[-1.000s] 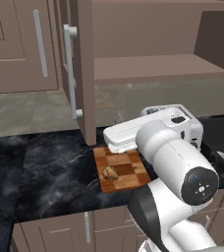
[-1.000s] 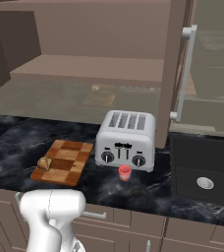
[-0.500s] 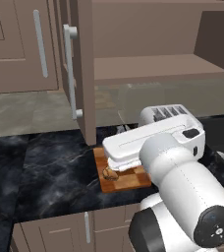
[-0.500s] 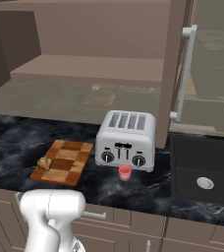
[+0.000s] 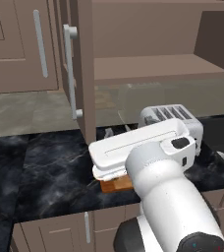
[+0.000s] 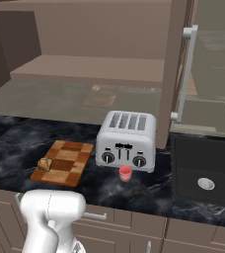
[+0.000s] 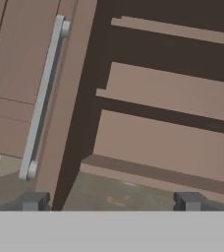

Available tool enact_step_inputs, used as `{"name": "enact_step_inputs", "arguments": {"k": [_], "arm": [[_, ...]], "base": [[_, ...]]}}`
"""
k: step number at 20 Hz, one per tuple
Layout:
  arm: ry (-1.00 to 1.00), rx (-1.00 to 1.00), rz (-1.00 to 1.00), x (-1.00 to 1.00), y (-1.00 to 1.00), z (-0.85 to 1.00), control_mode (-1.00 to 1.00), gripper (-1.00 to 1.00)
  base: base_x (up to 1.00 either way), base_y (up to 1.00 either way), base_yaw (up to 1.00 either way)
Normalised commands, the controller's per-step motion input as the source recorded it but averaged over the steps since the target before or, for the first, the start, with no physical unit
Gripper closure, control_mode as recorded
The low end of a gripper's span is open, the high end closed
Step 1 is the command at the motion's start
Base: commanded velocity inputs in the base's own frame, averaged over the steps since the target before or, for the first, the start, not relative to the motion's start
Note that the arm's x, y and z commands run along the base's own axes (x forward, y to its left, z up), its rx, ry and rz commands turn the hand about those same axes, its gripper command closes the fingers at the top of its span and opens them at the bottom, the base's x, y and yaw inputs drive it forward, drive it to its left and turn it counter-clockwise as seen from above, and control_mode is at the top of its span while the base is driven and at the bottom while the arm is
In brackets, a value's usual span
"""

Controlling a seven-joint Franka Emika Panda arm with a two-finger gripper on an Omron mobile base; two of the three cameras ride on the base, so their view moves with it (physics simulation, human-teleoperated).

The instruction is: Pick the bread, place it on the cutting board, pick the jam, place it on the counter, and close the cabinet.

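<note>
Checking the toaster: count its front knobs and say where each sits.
2 knobs on the toaster front: left, right. The middle holds levers.

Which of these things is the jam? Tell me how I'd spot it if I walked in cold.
Find the silver toaster on the black marble counter. On the counter just in front of it, below its knobs, stands the jam: a tiny squat pinkish-red jar, far smaller than the toaster and the only red thing there.
</note>
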Motion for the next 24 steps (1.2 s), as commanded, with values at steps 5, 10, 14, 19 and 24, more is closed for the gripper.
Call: {"name": "enact_step_inputs", "arguments": {"k": [5,10,14,19,24], "arm": [[-0.08,0.00,0.00,0.00,0.23,0.00,-1.00,-1.00],[-0.07,0.00,0.00,0.00,0.26,0.00,-1.00,-1.00],[-0.05,0.00,0.00,0.00,0.30,0.00,-1.00,-1.00],[-0.05,0.00,0.00,0.00,0.33,0.00,-1.00,-1.00],[-0.03,0.00,0.00,0.02,0.39,0.00,-1.00,-1.00]], "base": [[0.00,0.00,0.00],[0.00,0.00,0.00],[0.00,0.00,0.00],[0.00,0.00,0.00],[0.00,0.00,0.00]]}}
